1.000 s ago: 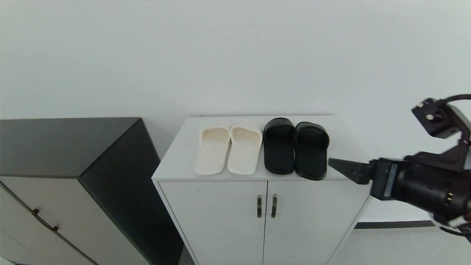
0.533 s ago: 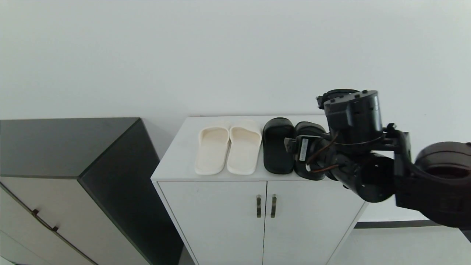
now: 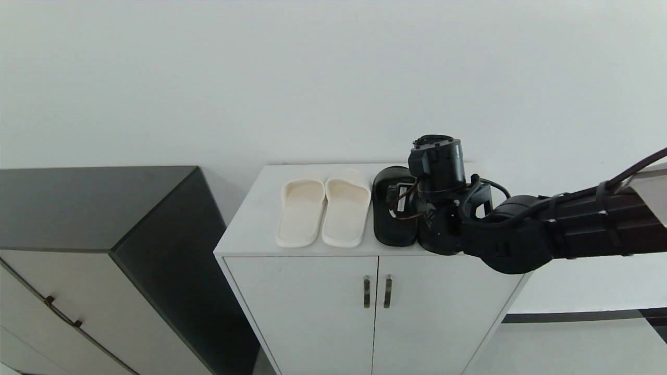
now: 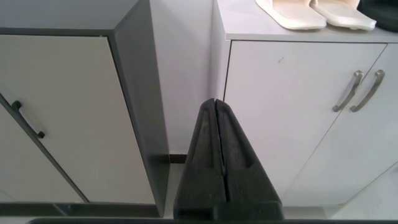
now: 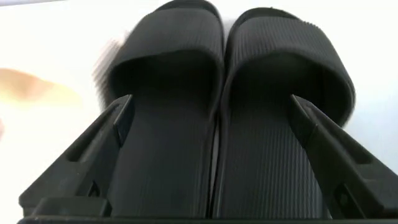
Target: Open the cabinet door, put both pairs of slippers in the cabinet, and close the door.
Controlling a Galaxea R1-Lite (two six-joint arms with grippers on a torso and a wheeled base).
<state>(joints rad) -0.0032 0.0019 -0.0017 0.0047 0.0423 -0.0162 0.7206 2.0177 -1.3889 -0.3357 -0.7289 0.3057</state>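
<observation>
The right pincer (image 5: 211, 107) has just swung in, fingers apart astride the black ribbed rubber slippers (image 3: 394, 211) at the right front edge of the white two-door cabinet (image 3: 250, 224) top, a grasp likely next though its doors (image 3: 307, 312) are shut

Matte black right arm (image 3: 552, 234) with rounded cylindrical joints, trailing black and brown cables (image 3: 643, 160), small white label (image 3: 400, 204), tapering textured black fingers (image 4: 239, 155) on left gripper (image 4: 216, 109)
</observation>
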